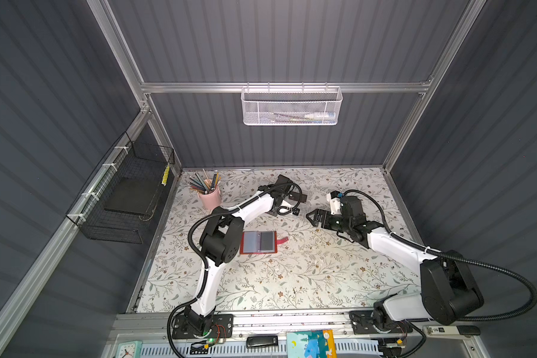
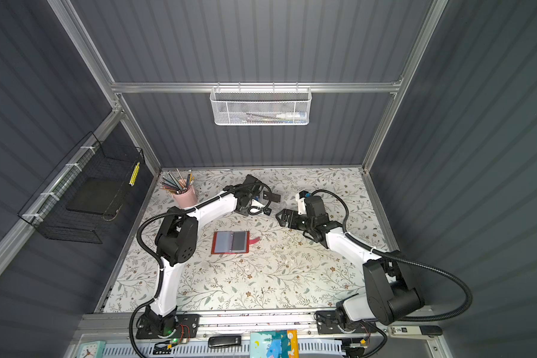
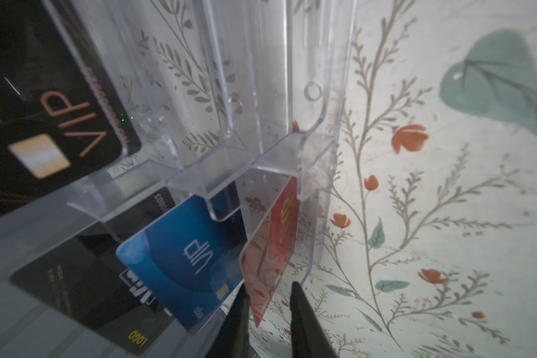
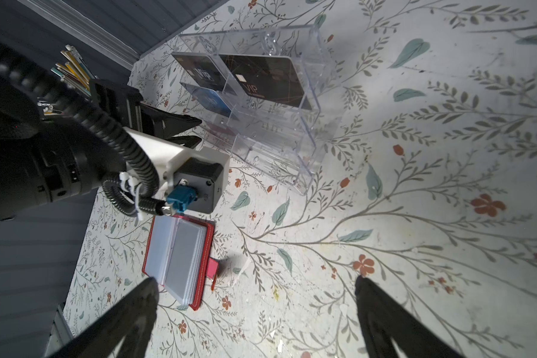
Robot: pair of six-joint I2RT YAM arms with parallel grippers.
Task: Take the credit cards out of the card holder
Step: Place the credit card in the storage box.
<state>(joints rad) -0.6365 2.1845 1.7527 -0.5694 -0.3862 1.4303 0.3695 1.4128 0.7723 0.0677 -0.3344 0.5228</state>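
Observation:
The red card holder (image 1: 258,242) lies open on the floral table, grey sleeve pages up, strap tab to its right; it also shows in the right wrist view (image 4: 180,257). Behind it stands a clear acrylic box (image 4: 307,133). A red card (image 3: 276,241), a blue VIP card (image 3: 186,254) and black VIP cards (image 3: 53,124) sit in its compartments. My left gripper (image 3: 268,285) is at the box, its fingers slightly apart on either side of the red card's lower corner. My right gripper (image 1: 312,217) hovers wide open and empty, right of the box and beyond the holder.
A pink cup of pencils (image 1: 210,196) stands at the back left of the table. A black wire basket (image 1: 121,198) hangs on the left wall and a white mesh basket (image 1: 290,105) on the back wall. Small items line the front rail.

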